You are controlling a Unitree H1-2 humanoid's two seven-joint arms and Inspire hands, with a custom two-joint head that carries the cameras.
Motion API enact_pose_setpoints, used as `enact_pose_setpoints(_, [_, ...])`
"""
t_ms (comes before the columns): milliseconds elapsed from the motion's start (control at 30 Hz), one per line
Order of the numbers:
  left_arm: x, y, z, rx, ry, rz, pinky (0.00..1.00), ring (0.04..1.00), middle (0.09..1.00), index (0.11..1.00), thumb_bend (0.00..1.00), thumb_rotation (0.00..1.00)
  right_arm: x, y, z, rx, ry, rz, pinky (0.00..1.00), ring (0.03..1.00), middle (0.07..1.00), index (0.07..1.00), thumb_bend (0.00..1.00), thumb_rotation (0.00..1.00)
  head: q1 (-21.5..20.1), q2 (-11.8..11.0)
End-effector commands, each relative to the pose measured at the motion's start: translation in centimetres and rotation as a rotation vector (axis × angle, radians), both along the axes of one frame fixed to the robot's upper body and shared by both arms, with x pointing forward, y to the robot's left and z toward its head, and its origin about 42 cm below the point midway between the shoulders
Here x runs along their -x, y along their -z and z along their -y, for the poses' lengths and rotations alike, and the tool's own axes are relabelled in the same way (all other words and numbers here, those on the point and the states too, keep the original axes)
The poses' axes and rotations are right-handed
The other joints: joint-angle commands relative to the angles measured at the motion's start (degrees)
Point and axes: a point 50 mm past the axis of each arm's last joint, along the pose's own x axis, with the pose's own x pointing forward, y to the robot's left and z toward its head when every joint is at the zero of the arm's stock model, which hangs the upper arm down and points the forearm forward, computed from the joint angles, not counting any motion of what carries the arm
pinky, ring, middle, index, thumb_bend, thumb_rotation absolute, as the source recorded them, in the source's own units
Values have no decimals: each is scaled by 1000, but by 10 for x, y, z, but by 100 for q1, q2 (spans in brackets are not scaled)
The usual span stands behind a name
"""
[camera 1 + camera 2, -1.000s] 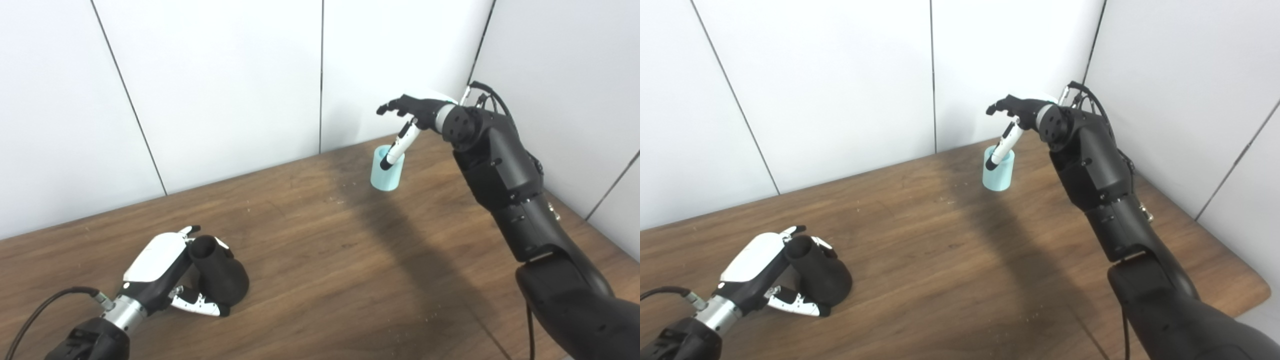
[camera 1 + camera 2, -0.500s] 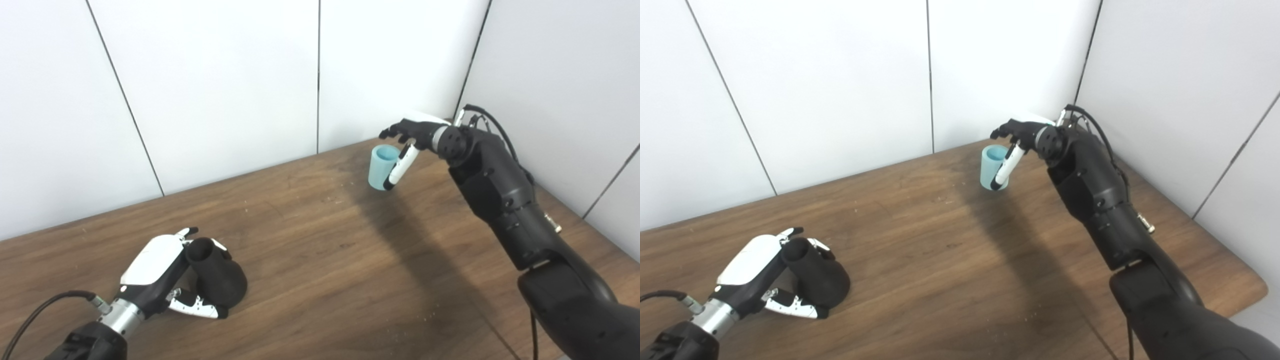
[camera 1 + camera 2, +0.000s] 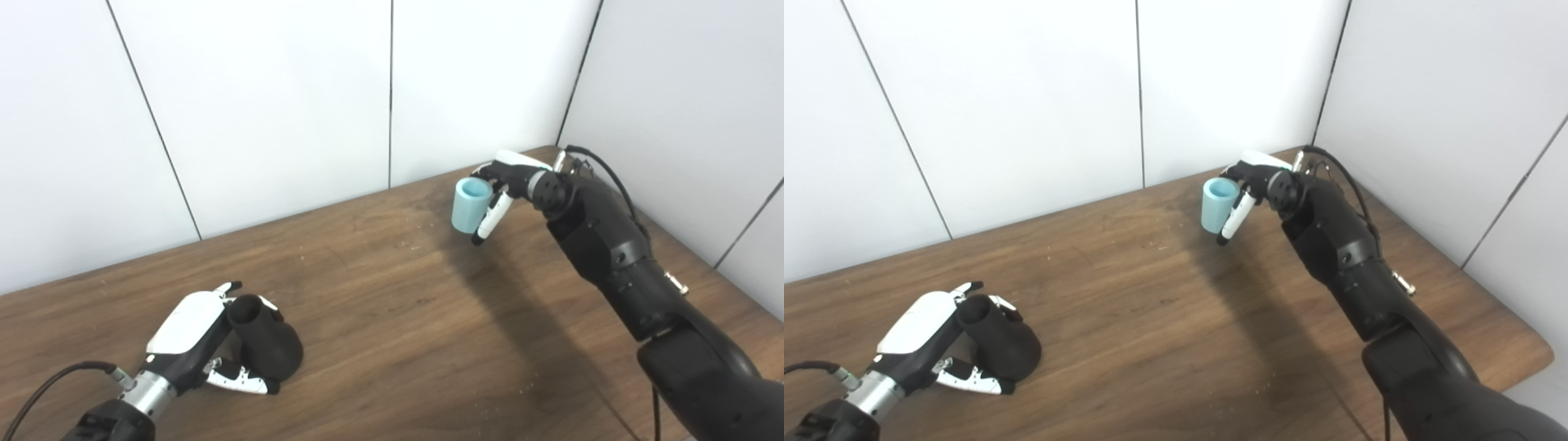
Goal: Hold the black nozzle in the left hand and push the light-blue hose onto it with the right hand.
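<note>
The black nozzle, a flared cone with its narrow mouth up, stands tilted on the wooden table at the lower left. My left hand wraps it: fingers behind the neck, thumb lying along the base in front. At the back right is the light-blue hose, a short open tube leaning a little. My right hand is still part open round it, fingers curled behind the rim and thumb down its right side. Whether the hose still touches the table I cannot tell.
White wall panels close off the back and the right side, meeting in a corner just behind the right hand. The table's right edge runs past my right forearm. Bare wood lies between the two hands.
My right hand came down from above the hose, its thumb moved from over the opening to the hose's side, and its fingers came in behind the rim, still part open. The left hand and nozzle barely moved.
</note>
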Motion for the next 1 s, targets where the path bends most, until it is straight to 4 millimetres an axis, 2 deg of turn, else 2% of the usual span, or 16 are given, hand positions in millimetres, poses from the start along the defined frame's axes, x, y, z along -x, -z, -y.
enact_pose_setpoints(0, [25,50,-21,-195,6,-165,948,616,486,480,526,0,-7,-29,3,29,7,88,676,836,877,856,906,86,-11,17])
enact_pose_setpoints(200, [27,54,-23,-201,9,-175,948,619,484,483,526,0,-10,-28,2,41,4,125,668,812,843,832,881,87,-11,46])
enact_pose_setpoints(433, [27,55,-22,-213,12,-177,949,610,484,483,526,0,-11,-26,-2,76,-3,185,573,712,771,790,856,82,-14,51])
enact_pose_setpoints(967, [30,51,-24,-213,15,-163,946,603,483,483,526,0,-19,-30,-9,122,2,232,571,707,757,772,856,74,33,117])
